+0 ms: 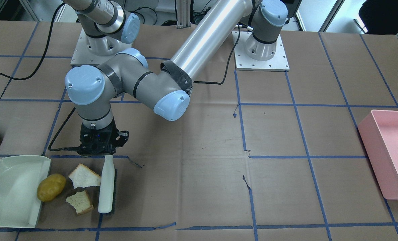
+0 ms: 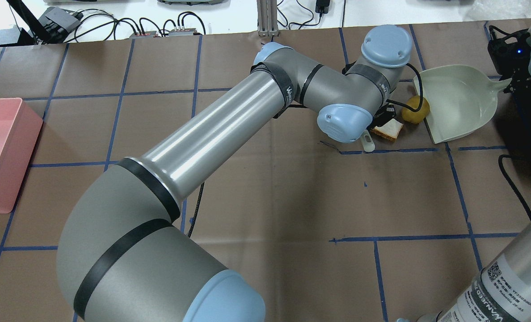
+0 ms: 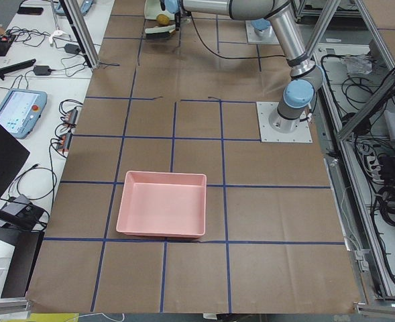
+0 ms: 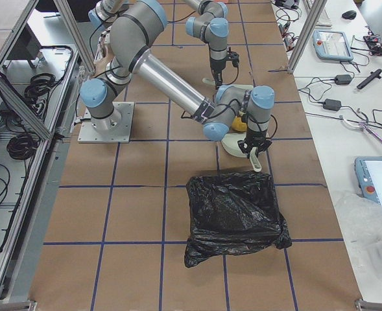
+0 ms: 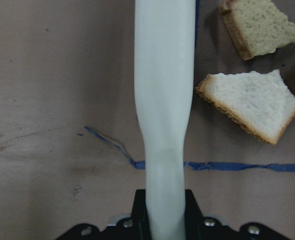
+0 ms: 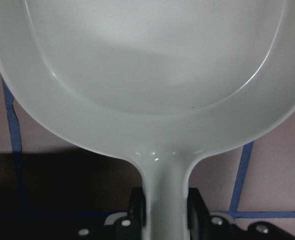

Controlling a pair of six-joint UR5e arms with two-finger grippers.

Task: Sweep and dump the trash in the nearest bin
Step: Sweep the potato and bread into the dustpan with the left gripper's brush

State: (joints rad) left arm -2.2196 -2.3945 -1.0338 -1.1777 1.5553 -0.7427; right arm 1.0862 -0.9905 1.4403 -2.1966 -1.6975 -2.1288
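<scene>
Nearest the right-end camera: black plastic bag (image 4: 236, 217), crumpled and bulging on the brown paper counter (image 1: 202, 187). Sits toward the robot's right end of the counter.

From the front camera, far left and near: pale green dustpan (image 1: 8, 190), just beyond the bag in the right-end view. Handle end raised off the counter, open edge facing right. Held by its handle in the right gripper (image 6: 165, 212), jaws pressed against both sides of the handle in the right wrist view.

Next to the right: yellow-brown potato (image 1: 51, 186). Rests against the dustpan's open edge, touching it, not yet down in the pan.

Then torn white bread with brown crust, two pieces. Larger piece (image 1: 84, 176) farther back, just beside the potato, right corner touching or all but touching the brush (image 1: 107, 187). Smaller piece (image 1: 80, 202) nearer, just beside the brush with a thin gap, a little apart from the potato.

Right of the bread: the brush itself, white back up, dark bristles down just above the counter, held lengthwise from near to far. Handle end on the far side, pinched between the jaws of the left gripper (image 1: 102, 149). Points straight down over the handle, at the end of the left arm (image 1: 205, 43) reaching across from its base at the far right.

Well apart, at the right edge: pink bin (image 1: 375, 150), shallow and rectangular, partly cut off by the frame. Blue tape (image 1: 306, 157) in a grid across the counter.
</scene>
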